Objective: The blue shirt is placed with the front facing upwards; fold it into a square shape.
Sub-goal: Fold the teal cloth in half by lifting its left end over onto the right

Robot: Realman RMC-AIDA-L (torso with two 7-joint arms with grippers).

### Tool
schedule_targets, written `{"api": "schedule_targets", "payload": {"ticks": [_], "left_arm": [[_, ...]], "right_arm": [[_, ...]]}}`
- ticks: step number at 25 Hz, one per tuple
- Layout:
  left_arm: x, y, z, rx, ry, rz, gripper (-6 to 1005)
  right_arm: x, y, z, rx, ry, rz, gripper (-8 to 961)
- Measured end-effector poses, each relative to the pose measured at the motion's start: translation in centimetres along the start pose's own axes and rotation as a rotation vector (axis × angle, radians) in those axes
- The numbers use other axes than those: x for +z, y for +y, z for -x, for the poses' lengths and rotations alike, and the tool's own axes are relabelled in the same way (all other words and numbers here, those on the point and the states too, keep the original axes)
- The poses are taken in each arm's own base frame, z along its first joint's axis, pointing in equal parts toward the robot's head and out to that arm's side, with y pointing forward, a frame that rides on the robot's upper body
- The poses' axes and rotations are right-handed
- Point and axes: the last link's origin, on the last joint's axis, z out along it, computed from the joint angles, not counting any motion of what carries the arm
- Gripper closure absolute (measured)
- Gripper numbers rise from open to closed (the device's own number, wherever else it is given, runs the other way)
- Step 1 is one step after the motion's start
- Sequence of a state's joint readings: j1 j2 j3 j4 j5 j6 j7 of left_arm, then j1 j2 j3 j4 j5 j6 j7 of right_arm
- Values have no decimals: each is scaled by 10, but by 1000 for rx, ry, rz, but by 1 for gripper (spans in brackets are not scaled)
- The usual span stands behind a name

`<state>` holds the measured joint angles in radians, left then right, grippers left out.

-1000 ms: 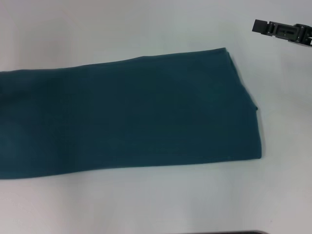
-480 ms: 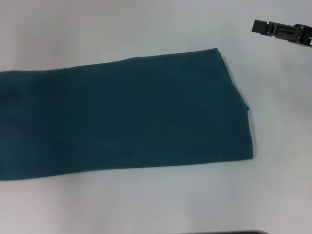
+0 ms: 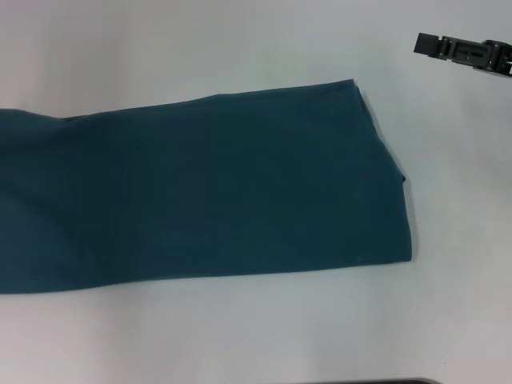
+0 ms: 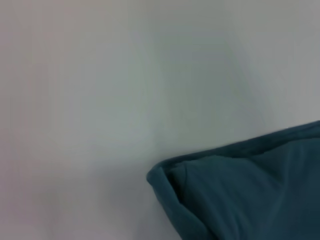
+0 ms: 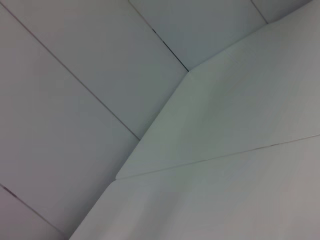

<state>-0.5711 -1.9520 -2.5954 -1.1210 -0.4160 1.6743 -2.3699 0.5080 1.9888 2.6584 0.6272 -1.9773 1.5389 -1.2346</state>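
**Long folded strip still to be halved**

We start with the white table (image 3: 240,336), which fills the head view. Across it lies the blue shirt (image 3: 208,188), already folded into a long band, plain fabric up with no lettering showing. Its long axis runs from 9 o'clock, where it leaves the picture, toward 3 o'clock, ending in a slanted, kinked edge short of the right side.

Our left wrist view shows a doubled corner of the shirt (image 4: 240,190) close by, so we judge the left arm is the nearer one, though its gripper is not in view and we cannot tell how its jaws stand.

The right gripper (image 3: 464,53) sits at 1 o'clock, well apart from the cloth, which lies toward 8 o'clock from it. It holds nothing; we cannot tell how far its jaws are open.

We judge the next fold must carry one short end along the long axis onto the other.
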Motion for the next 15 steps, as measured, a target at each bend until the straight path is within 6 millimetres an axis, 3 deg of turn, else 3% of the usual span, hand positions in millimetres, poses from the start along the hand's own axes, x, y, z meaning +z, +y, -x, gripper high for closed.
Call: {"api": "schedule_targets", "payload": {"ticks": [5,15], "left_arm": [[-12,5,-5,13,-8,-2,941],[-31,-6,-8,2,-8,-34,941]], "right_arm": [[0,-1,1,-4,-1,-5,248],[0,-1,1,-5,0,-6,252]]}}
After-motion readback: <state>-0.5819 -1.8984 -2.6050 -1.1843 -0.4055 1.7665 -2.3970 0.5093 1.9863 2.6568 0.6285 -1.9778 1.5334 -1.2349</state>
